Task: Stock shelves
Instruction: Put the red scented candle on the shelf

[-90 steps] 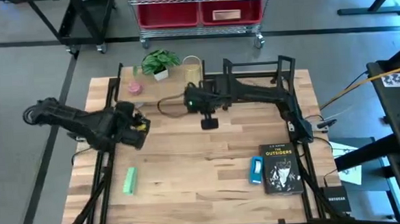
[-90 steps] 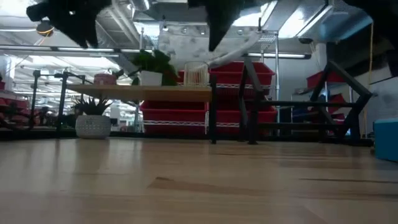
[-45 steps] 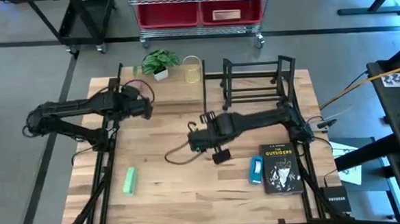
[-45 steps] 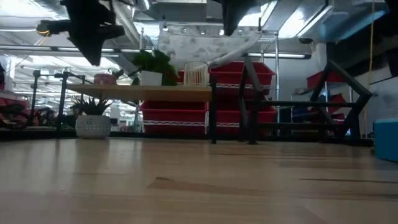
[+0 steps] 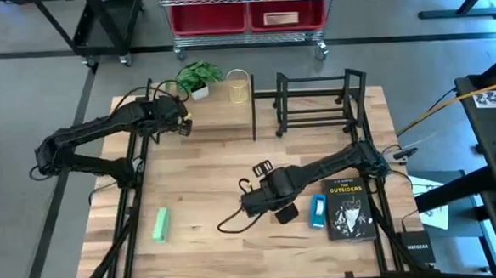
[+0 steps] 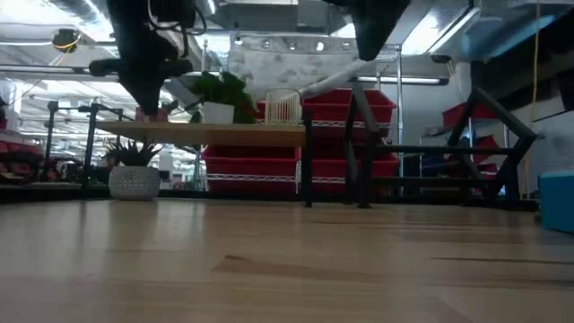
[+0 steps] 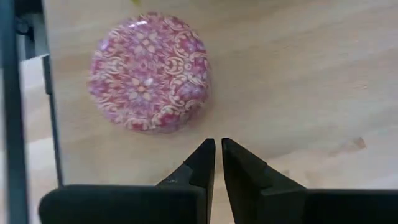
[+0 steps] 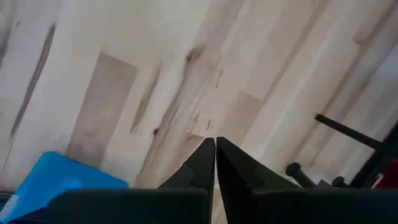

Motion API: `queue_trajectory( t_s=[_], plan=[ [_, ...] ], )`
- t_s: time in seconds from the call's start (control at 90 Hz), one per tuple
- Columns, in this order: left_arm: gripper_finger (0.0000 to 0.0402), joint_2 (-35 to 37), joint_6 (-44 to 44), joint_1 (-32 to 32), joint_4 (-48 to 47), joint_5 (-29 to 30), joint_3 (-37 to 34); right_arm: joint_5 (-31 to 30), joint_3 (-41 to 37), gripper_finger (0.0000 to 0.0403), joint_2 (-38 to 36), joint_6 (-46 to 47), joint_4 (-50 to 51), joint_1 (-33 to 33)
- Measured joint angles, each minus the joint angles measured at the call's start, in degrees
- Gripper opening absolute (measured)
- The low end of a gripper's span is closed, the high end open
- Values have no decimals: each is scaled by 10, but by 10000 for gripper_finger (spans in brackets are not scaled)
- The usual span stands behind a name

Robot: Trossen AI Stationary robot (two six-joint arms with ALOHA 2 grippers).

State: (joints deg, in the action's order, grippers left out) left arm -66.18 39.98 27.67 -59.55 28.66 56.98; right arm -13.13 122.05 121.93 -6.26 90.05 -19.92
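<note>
Both arms swapping spots fast. Left gripper (image 7: 214, 149), fingers together, empty, now up over wood shelf (image 5: 217, 111) upper left, hovering by pink tin (image 7: 148, 79). Right gripper (image 8: 214, 146), fingers together too, swung down beside blue box (image 5: 318, 210) and book (image 5: 348, 209) lower right. Rack (image 5: 314, 101) upper centre, nothing in it. Looks like next pick coming.

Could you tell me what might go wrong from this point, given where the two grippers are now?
The left gripper is shut, above the shelf top beside the pink tin; descending like this, it may nudge the tin rather than grasp it. The right gripper, also shut, is over the table near the blue box and book; it would probably need to open before any pick.
</note>
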Motion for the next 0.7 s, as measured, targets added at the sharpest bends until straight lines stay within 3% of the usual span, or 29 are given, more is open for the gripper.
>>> queue_trajectory(
  t_s=[0.7],
  plan=[
    [14, -3, -90, 93, 81, 44, -12, 3, 0, 0, 0, -6, -16, 1]
  ],
)
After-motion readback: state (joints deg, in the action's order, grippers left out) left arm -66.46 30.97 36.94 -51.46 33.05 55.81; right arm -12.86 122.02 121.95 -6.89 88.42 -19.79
